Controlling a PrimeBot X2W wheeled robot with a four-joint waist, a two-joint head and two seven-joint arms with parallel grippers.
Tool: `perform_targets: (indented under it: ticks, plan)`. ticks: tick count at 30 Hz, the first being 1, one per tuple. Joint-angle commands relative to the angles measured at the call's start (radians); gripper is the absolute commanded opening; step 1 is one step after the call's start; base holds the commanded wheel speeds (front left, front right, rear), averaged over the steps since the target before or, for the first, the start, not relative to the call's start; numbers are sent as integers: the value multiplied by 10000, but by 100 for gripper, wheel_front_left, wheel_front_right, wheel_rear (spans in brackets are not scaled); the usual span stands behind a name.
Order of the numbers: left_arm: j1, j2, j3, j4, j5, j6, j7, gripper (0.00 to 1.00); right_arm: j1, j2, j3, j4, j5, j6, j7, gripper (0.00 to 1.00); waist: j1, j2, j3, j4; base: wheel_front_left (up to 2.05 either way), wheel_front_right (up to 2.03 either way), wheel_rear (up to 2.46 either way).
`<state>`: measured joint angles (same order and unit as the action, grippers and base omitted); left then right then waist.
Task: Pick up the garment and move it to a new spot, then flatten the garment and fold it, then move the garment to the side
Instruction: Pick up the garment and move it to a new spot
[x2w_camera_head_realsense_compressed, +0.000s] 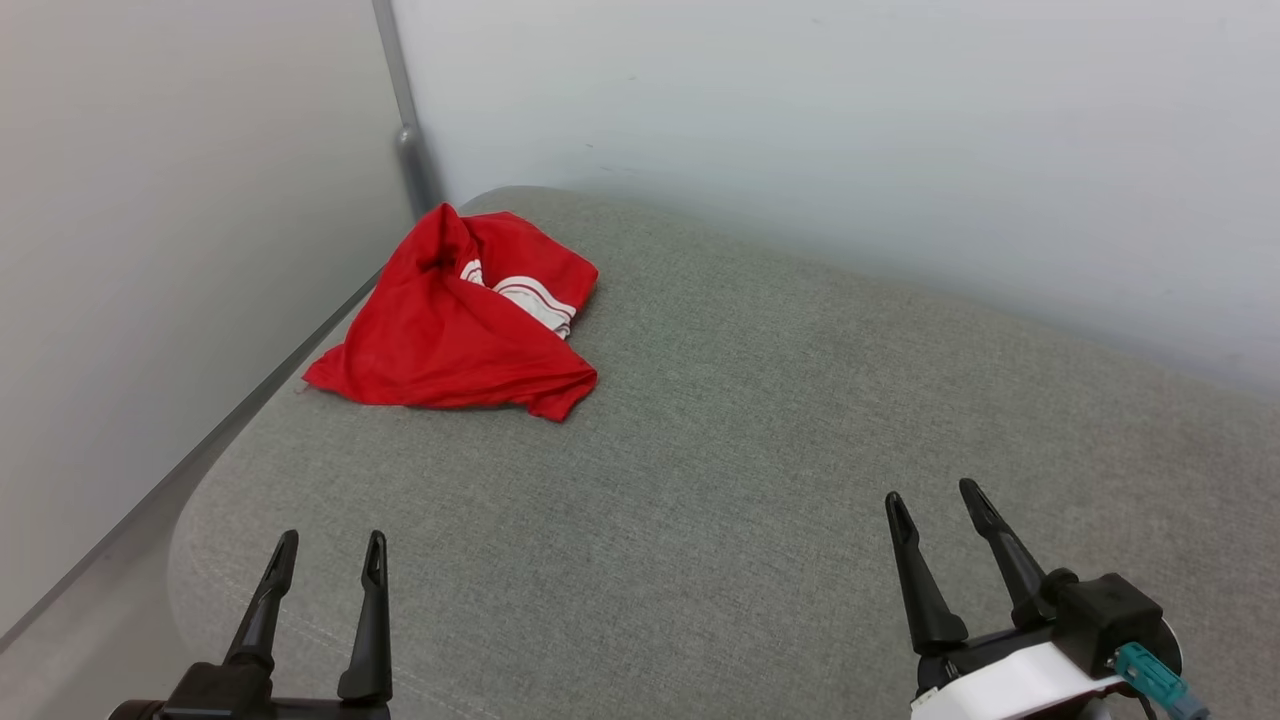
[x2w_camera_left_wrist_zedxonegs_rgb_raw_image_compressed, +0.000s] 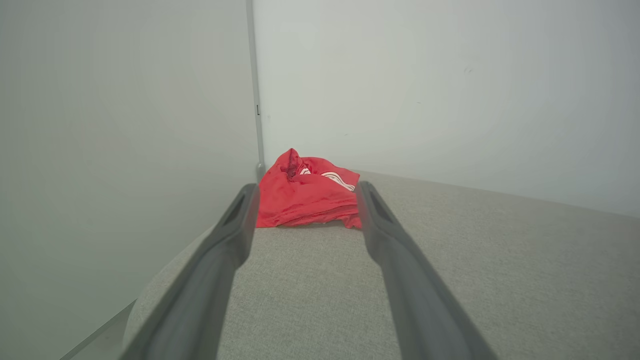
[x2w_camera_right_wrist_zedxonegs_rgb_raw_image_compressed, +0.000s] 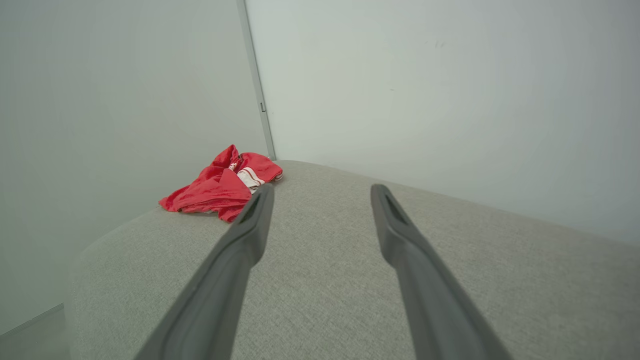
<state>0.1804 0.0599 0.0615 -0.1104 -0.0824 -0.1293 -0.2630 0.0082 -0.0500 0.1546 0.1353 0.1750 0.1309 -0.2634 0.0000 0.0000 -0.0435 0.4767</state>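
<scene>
Head view: the garment (x2w_camera_head_realsense_compressed: 450, 330) sits crumpled in the far left corner of the grey cushion (x2w_camera_head_realsense_compressed: 760, 420), hard by its left edge. My left jaws are at the near left edge and my right jaws at the near right. Both are spread and empty, well apart from the cloth.

Left wrist view: the garment (x2w_camera_left_wrist_zedxonegs_rgb_raw_image_compressed: 307, 197) shows framed between the two spread fingers (x2w_camera_left_wrist_zedxonegs_rgb_raw_image_compressed: 220, 250), so it lies dead ahead. From this low angle the heap's long axis seems to run across my line of reach, though I can't be sure.

Right wrist view: the garment (x2w_camera_right_wrist_zedxonegs_rgb_raw_image_compressed: 220, 187) lies off to the left, partly behind one fingertip.

I judge the left arm nearer, with a straight forward reach.
</scene>
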Motion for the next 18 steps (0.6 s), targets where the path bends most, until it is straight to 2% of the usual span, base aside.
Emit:
perform_targets:
  ticks: [1, 7, 10, 14, 18]
  plan:
    - [97, 7, -8, 14, -61, -3, -28, 100, -39, -5, 22, 11, 28, -3, -21, 100, 0, 0, -6, -18, 0, 0, 0]
    - [-176, 145, -75, 100, -127, -3, -28, 100, 71, -3, -149, -168, -138, -3, -21, 100, 0, 0, 285, -133, 0, 0, 0]
    - [-505, 581, -687, 319, 39, -3, -28, 100, -176, -8, -269, -350, -430, -5, -21, 100, 0, 0, 859, -325, 0, 0, 0]
    - [-1240, 759, -574, 659, -754, 9, -26, 100, -550, -8, -396, -580, -891, -5, -21, 100, 0, 0, 1788, -668, 0, 0, 0]
    - [-2382, 1260, -778, 1278, -1560, 9, -26, 100, -906, -8, -512, -891, -1367, -3, -19, 100, 0, 0, 2796, -984, 0, 0, 0]
